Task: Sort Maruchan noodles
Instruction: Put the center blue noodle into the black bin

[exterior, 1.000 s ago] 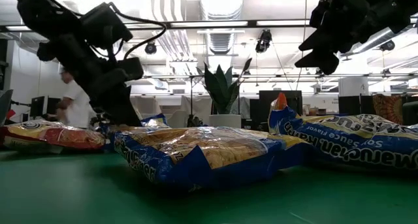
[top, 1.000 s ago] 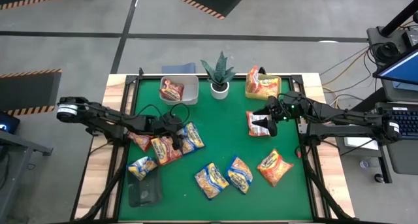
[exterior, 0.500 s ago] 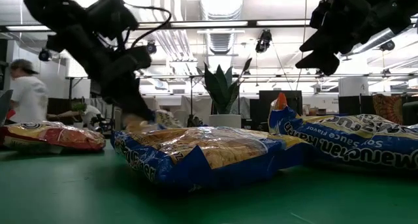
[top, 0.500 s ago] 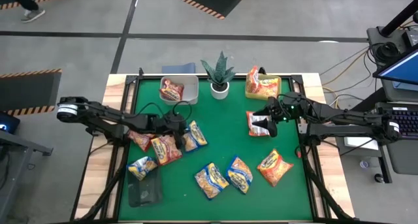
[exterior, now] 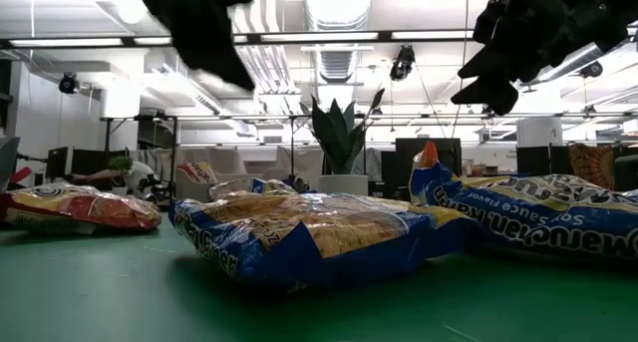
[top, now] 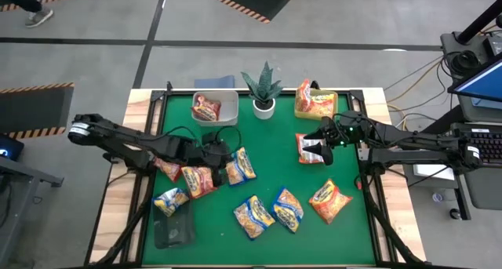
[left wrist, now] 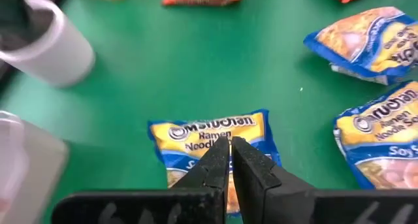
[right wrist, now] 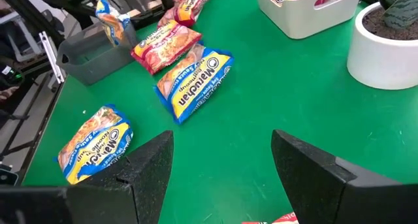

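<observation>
Left gripper (left wrist: pixel 228 160): jaws shut, empty, yellow-blue noodle packet (left wrist: pixel 212 142) directly beneath, likely for sorting; right gripper (right wrist: pixel 222 165): wide, empty, waiting.

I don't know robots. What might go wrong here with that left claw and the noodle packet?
1. The left claw is shut and empty above the yellow-blue crinkly plastic noodle packet; if it grips the wrapper, the packet may slip or stay behind.
2. The orange-red plastic noodle packet lies close by, so a retry might nudge it.

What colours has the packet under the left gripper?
Yellow with blue edges, the noodle packet shows best in the left wrist view.
</observation>
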Motion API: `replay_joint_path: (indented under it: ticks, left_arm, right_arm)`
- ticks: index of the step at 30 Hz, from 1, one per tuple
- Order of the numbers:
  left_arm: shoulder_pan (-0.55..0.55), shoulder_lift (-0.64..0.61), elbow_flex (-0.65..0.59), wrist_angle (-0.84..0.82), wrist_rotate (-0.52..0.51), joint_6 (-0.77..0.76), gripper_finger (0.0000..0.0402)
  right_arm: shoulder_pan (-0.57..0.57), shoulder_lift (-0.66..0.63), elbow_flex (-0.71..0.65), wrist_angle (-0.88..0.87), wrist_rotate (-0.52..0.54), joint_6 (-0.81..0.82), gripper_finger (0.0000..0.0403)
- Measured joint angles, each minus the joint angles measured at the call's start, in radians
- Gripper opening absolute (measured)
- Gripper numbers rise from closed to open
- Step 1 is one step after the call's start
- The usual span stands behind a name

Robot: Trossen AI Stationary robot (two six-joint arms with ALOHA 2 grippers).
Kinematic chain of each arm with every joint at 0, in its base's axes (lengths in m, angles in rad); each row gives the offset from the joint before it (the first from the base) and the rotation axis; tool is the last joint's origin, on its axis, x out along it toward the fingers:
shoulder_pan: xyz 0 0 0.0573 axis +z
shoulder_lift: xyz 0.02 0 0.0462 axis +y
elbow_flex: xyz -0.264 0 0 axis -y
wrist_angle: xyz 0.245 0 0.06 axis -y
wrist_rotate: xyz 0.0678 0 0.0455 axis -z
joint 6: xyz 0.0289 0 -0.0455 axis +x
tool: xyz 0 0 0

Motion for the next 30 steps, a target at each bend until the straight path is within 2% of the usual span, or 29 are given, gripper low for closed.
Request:
replay_joint_path:
  ticks: [3,5,9,15,20,26,30]
  left_arm:
    - [-0.082,0.000,0.097,-0.125,-0.095,-0.020,0.0000]
    - [-0.127,0.000,0.140,-0.165,-0.102,-0.047,0.0000]
    - [-0.189,0.000,0.161,-0.134,-0.104,-0.131,0.0000]
    - [-0.202,0.024,0.155,-0.034,-0.105,-0.301,0.0012]
    - [-0.193,0.062,0.153,-0.037,-0.106,-0.316,0.0070]
    - [-0.167,0.129,0.166,-0.043,-0.123,-0.381,0.0175]
    - [-0.165,0.173,0.193,-0.115,-0.124,-0.397,0.0240]
  right_arm:
    - [0.000,0.000,0.000,0.000,0.000,0.000,0.0244]
    - [0.000,0.000,0.000,0.000,0.000,0.000,0.0244]
    - [0.000,0.000,0.000,0.000,0.000,0.000,0.0244]
    - [0.000,0.000,0.000,0.000,0.000,-0.002,0.0244]
    - [0.000,0.000,0.000,-0.001,0.000,-0.003,0.0244]
    - [0.000,0.000,0.000,-0.001,0.000,-0.003,0.0244]
    - [0.000,0.000,0.000,-0.002,0.000,-0.002,0.0244]
